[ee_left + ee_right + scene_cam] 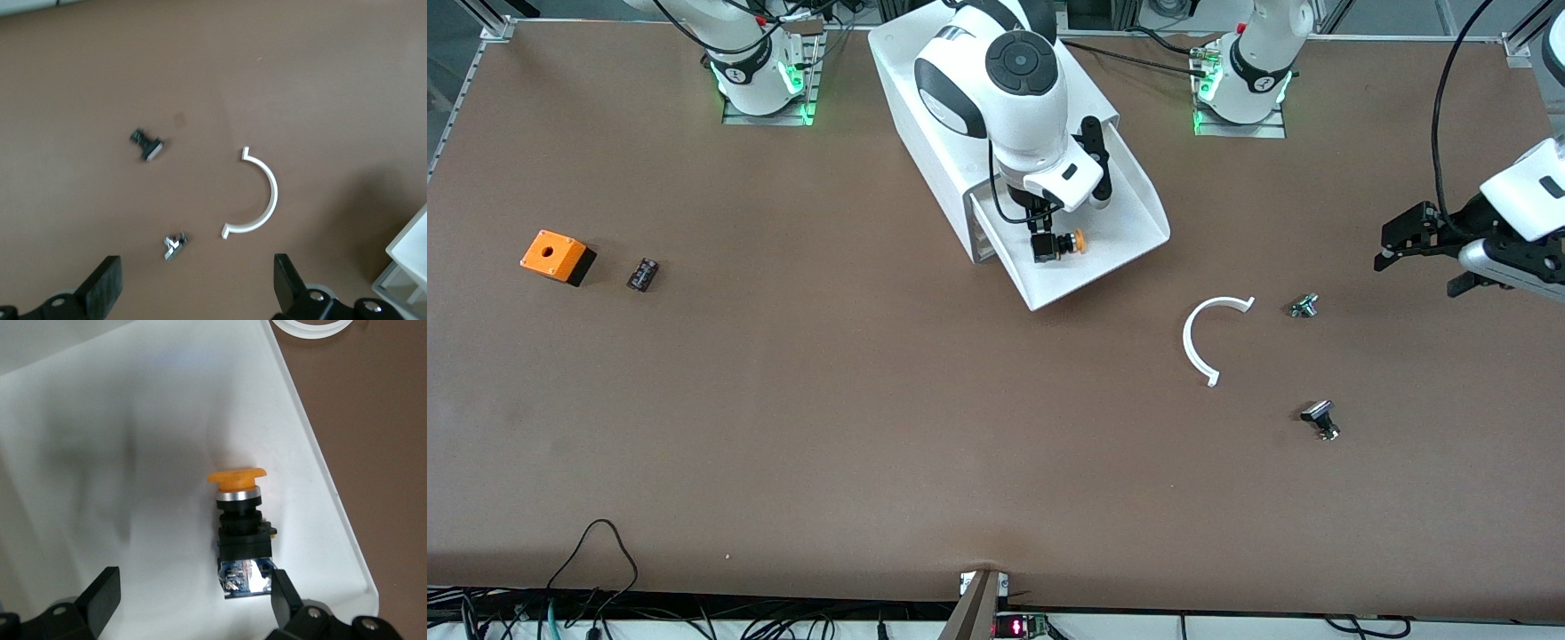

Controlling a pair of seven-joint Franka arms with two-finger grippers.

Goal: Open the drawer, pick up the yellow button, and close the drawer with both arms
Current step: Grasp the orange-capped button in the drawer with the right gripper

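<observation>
Hovering my right hand spread over button in pulled-out drawer | left hand spread, waited over bare tabletop.

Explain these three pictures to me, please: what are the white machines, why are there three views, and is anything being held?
The white machines are two robot arms bolted along one table edge. One picture looks down from a high camera facing them; the other two come from cameras on each arm's wrist. The right gripper hangs open over the pulled-out drawer of a white cabinet, straddling the button with its orange cap, which lies in the drawer. The left gripper waits open above the table near its own end. Nothing is held. On the table lie a white curved strip, two small metallic parts, an orange cube with a hole and a small dark part.
</observation>
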